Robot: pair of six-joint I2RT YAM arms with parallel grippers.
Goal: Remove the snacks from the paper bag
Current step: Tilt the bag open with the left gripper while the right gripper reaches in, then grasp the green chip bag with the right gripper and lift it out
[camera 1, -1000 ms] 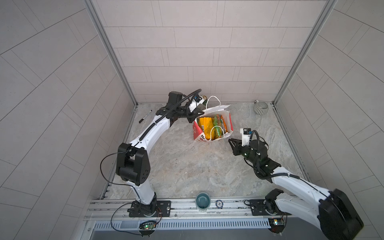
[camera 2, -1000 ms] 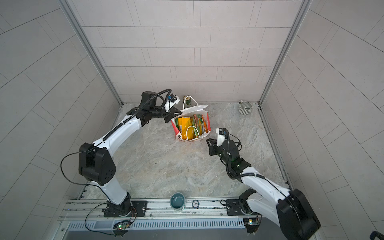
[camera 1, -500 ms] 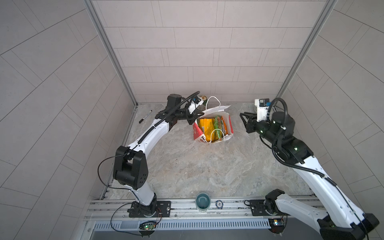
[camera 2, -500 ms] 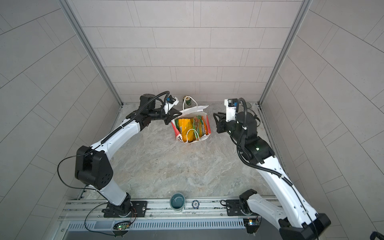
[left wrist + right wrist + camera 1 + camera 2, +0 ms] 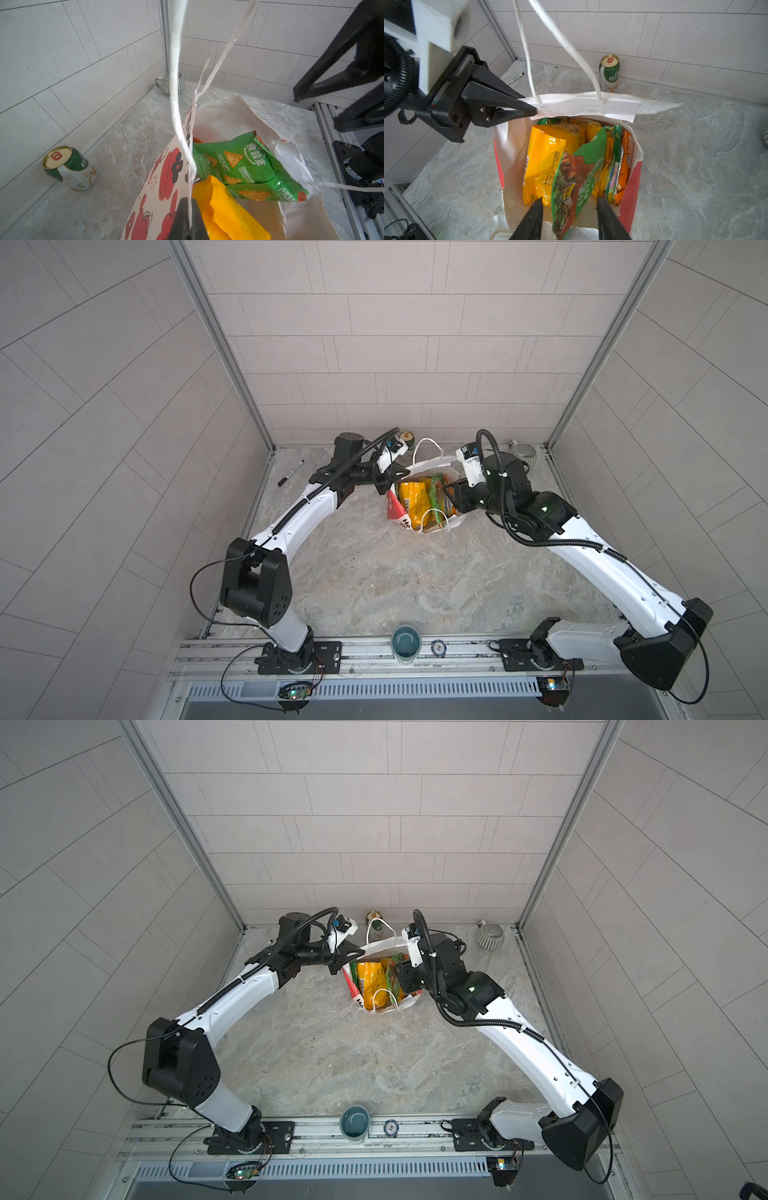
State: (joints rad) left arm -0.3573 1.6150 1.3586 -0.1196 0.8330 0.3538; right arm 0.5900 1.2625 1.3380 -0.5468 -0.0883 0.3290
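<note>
Paper bag (image 5: 510, 149) upright, mouth open. Left gripper (image 5: 534, 110) clenched on bag's folded rim. Right gripper (image 5: 569, 202) jaws parted, straddling green packet (image 5: 579, 176) at bag mouth; both wrist views show them parted. Snacks (image 5: 413, 499) all inside bag, count unclear. Left wrist view alone reads "食验室" on triangle-print green packet (image 5: 245, 164). One can (image 5: 609, 72) behind bag; one pen (image 5: 291, 473) left of bag.

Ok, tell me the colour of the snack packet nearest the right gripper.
Green, with a reddish-brown food picture. The packet shows best in the right wrist view.
</note>
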